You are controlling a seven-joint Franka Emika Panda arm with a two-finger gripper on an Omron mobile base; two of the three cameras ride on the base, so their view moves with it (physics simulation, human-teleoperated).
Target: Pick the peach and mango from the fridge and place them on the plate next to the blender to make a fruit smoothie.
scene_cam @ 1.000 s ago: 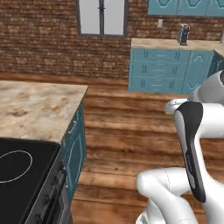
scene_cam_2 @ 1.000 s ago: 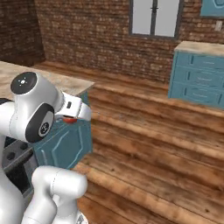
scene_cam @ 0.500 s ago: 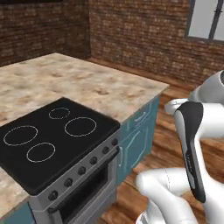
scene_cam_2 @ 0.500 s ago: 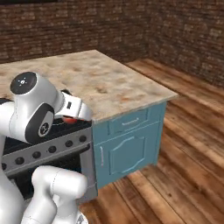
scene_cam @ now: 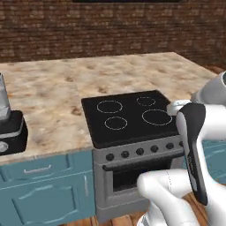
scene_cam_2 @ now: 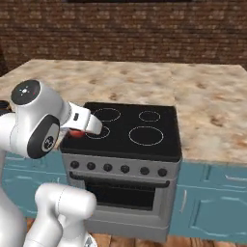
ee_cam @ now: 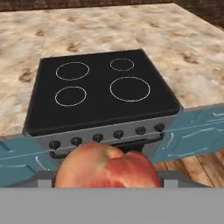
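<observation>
The reddish-orange peach sits low in the hand view, with my gripper shut on it. From the right base view a red sliver of the peach peeks out under the white hand, where the gripper hangs in front of the stove's near left corner. The blender, with a black base and a translucent jar, stands on the counter at the far left edge of the left base view. The mango, the plate and the fridge are out of view.
A black cooktop with an oven and a row of knobs is set into a marbled island counter. Teal cabinets flank it. A brick wall runs behind, and wood floor lies in front.
The whole picture has swung: the base turned from open wood floor and far cabinets to face the island stove, bringing the blender into view. The arm keeps its pose, holding the peach.
</observation>
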